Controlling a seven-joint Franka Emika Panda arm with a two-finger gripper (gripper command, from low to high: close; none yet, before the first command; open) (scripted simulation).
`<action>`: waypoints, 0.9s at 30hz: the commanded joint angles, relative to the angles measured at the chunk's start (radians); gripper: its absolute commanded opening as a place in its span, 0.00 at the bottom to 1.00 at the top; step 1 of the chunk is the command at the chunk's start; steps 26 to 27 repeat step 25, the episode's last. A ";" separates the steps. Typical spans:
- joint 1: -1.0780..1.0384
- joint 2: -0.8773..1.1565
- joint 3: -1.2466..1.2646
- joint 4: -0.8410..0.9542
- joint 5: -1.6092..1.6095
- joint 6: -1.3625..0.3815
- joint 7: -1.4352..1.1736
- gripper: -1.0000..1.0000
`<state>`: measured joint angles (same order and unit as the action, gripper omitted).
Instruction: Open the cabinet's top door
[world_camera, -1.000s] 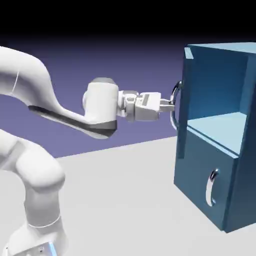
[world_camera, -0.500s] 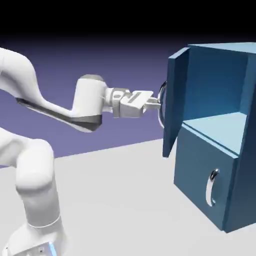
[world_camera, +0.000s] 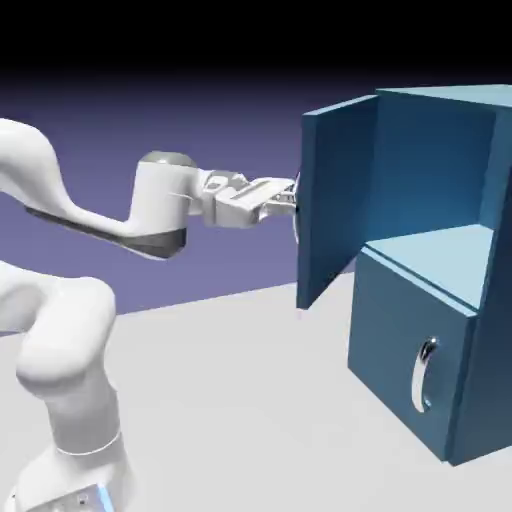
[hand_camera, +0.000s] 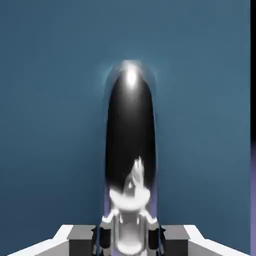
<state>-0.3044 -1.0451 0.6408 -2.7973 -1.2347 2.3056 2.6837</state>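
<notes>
Pincer closed on the handle: our white two-fingered pincer (world_camera: 280, 196) grips the curved, mirror-bright silver bar handle (hand_camera: 130, 135) of the top door, its grey fingertips (hand_camera: 80, 240) on either side of the bar. That flat blue upper panel (world_camera: 335, 200) stands swung well out from the tall, boxy blue cabinet (world_camera: 487, 330), on the exterior view's left of the opening, so that we can see the pale blue shelf (world_camera: 440, 260) inside. The cabinet rests on the light grey tabletop (world_camera: 230, 400), its lower blue door (world_camera: 395, 330) shut. We judge the step in hand to be drawing the door wider, with most of the opening likely done. To do it well, we should follow the arc about the hinge rather than pull straight back, turning our wrist with the panel so the pads stay square to the bar. A smooth, moderate pull suits a smooth, rounded handle; a jerk or a sideways twist could let the fingers slide along it or slip off. Once the door stands wide enough, we would do best to stop, loosen the grip and back straight away, so we don't nudge the panel shut.
</notes>
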 joint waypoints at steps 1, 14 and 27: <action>0.008 0.003 0.028 0.011 0.044 -0.045 -0.014 0.00; -0.136 0.130 0.443 0.332 0.439 -0.609 -0.080 0.00; -0.444 0.152 0.729 0.658 0.600 -0.927 -0.116 1.00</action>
